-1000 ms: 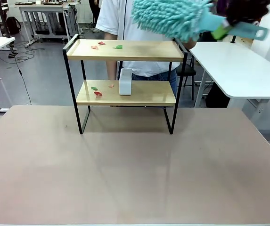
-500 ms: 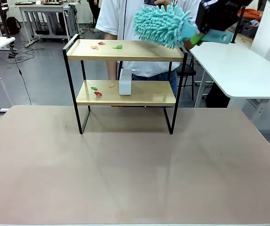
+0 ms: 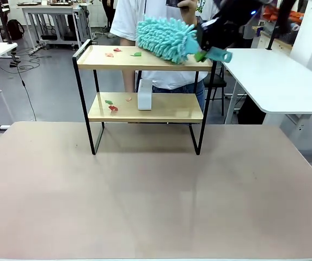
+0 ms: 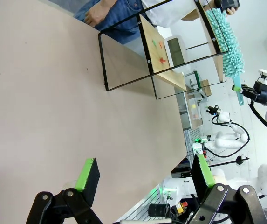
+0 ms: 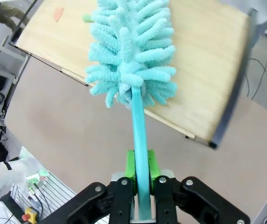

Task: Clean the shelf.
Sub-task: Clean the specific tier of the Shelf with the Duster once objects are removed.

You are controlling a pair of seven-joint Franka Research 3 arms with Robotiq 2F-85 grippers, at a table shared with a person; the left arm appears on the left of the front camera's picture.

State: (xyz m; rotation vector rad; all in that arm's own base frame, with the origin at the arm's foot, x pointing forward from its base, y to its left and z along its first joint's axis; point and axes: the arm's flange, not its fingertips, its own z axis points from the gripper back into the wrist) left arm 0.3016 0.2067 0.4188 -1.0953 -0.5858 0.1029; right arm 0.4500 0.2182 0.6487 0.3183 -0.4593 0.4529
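The shelf [image 3: 145, 58] stands at the table's far side, two wooden boards in a black frame. My right gripper [image 3: 202, 53] is shut on the handle of a fluffy teal duster [image 3: 164, 39], whose head lies over the right half of the top board, touching it or just above it. Small red and green scraps [image 3: 117, 52] lie on the top board's left part, left of the duster. More scraps [image 3: 112, 104] lie on the lower board. In the right wrist view the gripper [image 5: 140, 175] clamps the duster [image 5: 131, 51] handle over the shelf [image 5: 208, 70]. My left gripper [image 4: 145, 172] hangs open above the table, holding nothing.
A white box [image 3: 145, 94] stands on the lower board. A person in a white shirt [image 3: 139, 22] stands right behind the shelf. White tables [image 3: 275, 76] stand at the right and far left. The brown table [image 3: 156, 190] in front of the shelf is bare.
My right gripper has carried the duster down and to the left, from above the shelf's right end to over the top board. The left gripper has stayed open.
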